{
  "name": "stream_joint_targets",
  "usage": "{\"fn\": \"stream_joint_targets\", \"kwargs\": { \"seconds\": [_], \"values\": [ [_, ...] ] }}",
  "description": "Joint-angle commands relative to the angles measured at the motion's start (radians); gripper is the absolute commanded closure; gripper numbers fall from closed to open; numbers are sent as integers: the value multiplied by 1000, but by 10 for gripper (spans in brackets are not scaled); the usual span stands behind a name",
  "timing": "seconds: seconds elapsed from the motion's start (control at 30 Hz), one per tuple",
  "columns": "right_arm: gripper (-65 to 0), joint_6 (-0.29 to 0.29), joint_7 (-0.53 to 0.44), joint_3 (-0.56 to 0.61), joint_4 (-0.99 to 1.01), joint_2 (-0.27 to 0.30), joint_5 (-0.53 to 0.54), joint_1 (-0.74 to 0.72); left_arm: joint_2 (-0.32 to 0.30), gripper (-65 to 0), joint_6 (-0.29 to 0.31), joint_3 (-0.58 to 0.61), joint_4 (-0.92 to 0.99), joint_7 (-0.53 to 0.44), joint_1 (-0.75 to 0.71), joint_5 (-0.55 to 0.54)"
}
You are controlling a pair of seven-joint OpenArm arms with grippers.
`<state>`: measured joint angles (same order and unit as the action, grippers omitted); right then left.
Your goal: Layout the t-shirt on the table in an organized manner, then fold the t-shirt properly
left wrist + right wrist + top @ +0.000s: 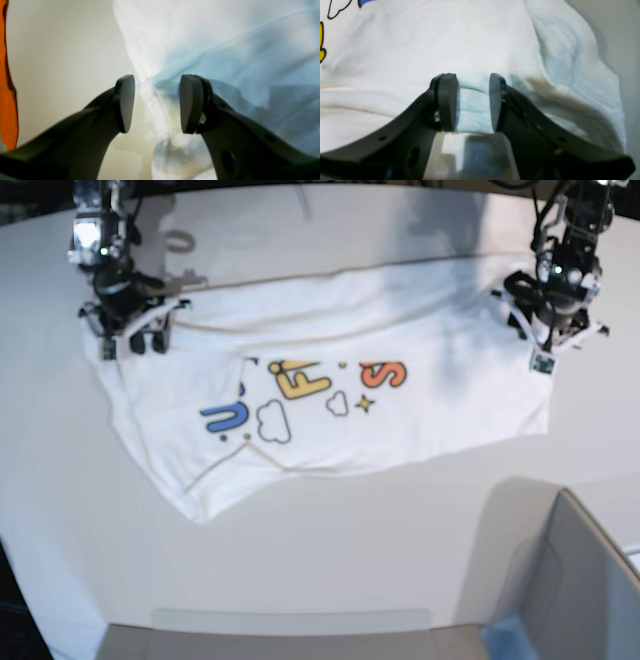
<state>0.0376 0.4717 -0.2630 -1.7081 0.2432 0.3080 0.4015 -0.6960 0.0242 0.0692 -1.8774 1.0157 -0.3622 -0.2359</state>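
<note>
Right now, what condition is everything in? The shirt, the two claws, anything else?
t-shirt: spread on the table, print side up, still wrinkled, one layer folded over along the far edge.
left gripper: open, over the shirt's edge, holding nothing.
right gripper: jaws apart with cloth between the pads; can't tell if it grips.
table: white, carrying the shirt.
grey box: at the near corner, untouched.

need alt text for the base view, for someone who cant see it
A white cloth t-shirt printed with blue, yellow and orange bubble letters lies spread sideways on a large white table, its upper edge partly folded. The right gripper sits at its left end and the left gripper at its right end. A grey box stands bottom right.
</note>
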Motion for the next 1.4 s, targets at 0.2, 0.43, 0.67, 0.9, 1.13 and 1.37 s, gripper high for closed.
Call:
{"fn": "stream_joint_targets", "kwargs": {
  "seconds": [0.2, 0.43, 0.67, 0.9, 1.13, 1.37],
  "values": [
    [-224, -3, 0, -6, -7, 11, -7, -3, -80, -302, 1, 48, 86, -71, 5, 7],
    [-224, -3, 0, -6, -7, 11, -7, -3, -96, -300, 3, 82, 124, -100, 38, 7],
    [-224, -3, 0, -6, -7, 11, -7, -2, -96, -262, 56, 83, 126, -102, 39, 7],
    [-224, -3, 0, -6, -10, 11, -7, -2, -93, -134, 173, 76, 131, -91, 42, 11],
    [-224, -3, 0, -6, -11, 9, -7, 0, -92, -63, 173, 74, 230, -91, 82, 11],
    [-224, -3, 2, -6, -13, -3, -7, 0, -92, -32, 173, 53, 226, -90, 84, 11]
  ]
}}
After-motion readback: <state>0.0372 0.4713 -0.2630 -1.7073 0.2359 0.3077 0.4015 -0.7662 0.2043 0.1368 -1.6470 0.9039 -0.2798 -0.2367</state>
